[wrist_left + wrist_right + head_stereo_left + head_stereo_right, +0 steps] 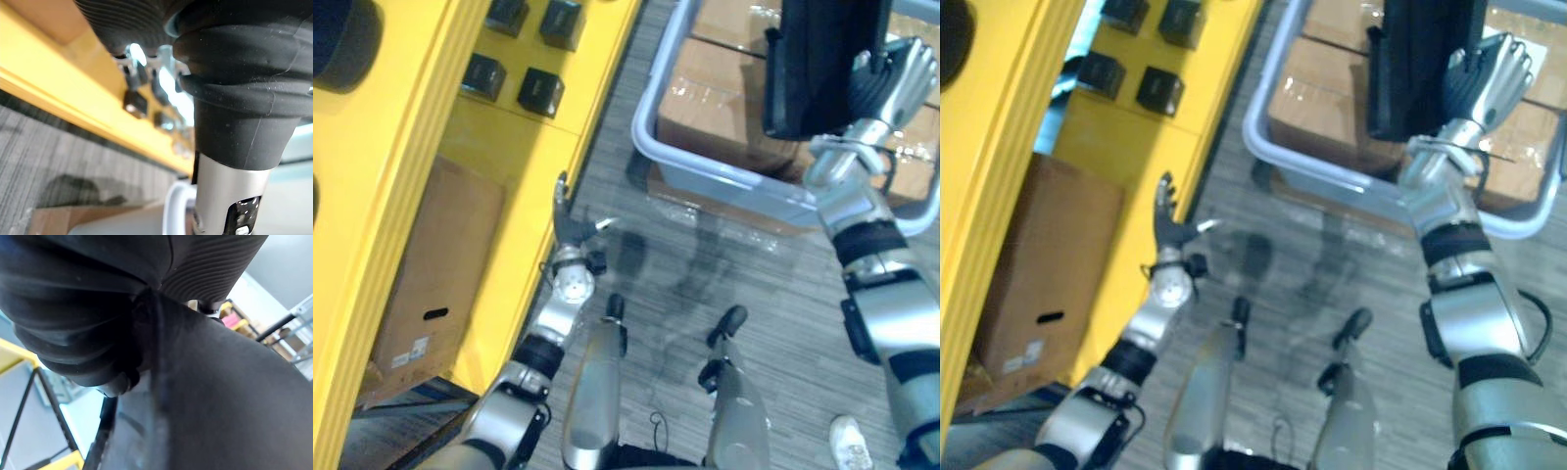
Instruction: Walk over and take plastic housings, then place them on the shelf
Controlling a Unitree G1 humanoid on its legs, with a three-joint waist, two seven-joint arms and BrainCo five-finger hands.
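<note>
In the upper right of the head views, the right hand [893, 80] is raised with its fingers curled round the edge of a large black plastic housing [818, 64], which it holds upright above a grey cart [705, 164]. The cart has a rounded pale rail and is loaded with taped cardboard cartons [715, 90]. The housing is in the air at the top of the frame, well apart from the yellow shelf [431, 117] that runs down the left side. Four small black boxes [540, 91] already lie on the shelf's upper level, in two pairs near the top of the frame. On that level, at lower left, stands a brown cardboard box [435, 264] with a slot handle and a label. The left hand [566, 217] hangs at centre left, just beside the shelf's front edge, with its dark fingers pointing up and loosely straight and the thumb out to the side - it holds nothing. Grey carpeted floor [783, 294] lies between the shelf and the cart, and a white shoe [850, 441] shows at the lower right edge.
</note>
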